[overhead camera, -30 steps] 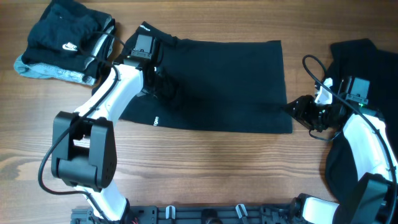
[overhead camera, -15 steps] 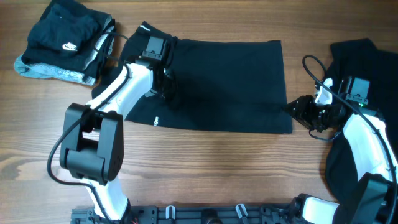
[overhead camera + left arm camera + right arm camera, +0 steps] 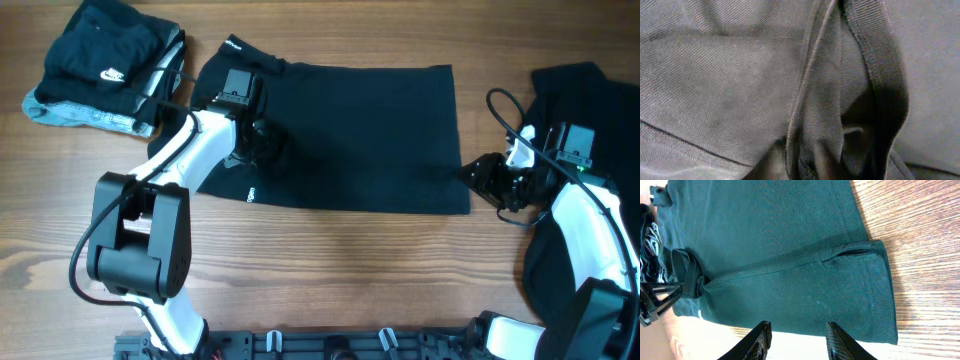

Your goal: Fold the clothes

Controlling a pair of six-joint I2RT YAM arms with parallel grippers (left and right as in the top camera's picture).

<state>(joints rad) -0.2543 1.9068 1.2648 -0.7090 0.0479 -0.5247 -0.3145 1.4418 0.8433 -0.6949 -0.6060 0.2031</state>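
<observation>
A black garment [image 3: 360, 130] lies spread flat across the middle of the table. My left gripper [image 3: 266, 143] rests on its left part, closing on a ridge of the fabric. In the left wrist view the fabric [image 3: 730, 85] fills the frame and a fold runs between my blurred fingers [image 3: 775, 160]. My right gripper [image 3: 476, 178] is open and empty beside the garment's near right corner. The right wrist view shows that corner [image 3: 875, 295] to the right of the open fingertips [image 3: 762, 337], and the left gripper [image 3: 692, 282] far across the cloth.
A stack of folded clothes stands at the far left, a black one with a white swoosh [image 3: 105, 70] on top and a grey-blue one [image 3: 70, 112] beneath. A heap of black clothes [image 3: 575, 85] lies at the right edge under my right arm. Bare wood [image 3: 350, 270] runs along the front.
My left gripper shifted slightly right along the garment, then back left, with the fabric still bunched. The right arm has not moved.
</observation>
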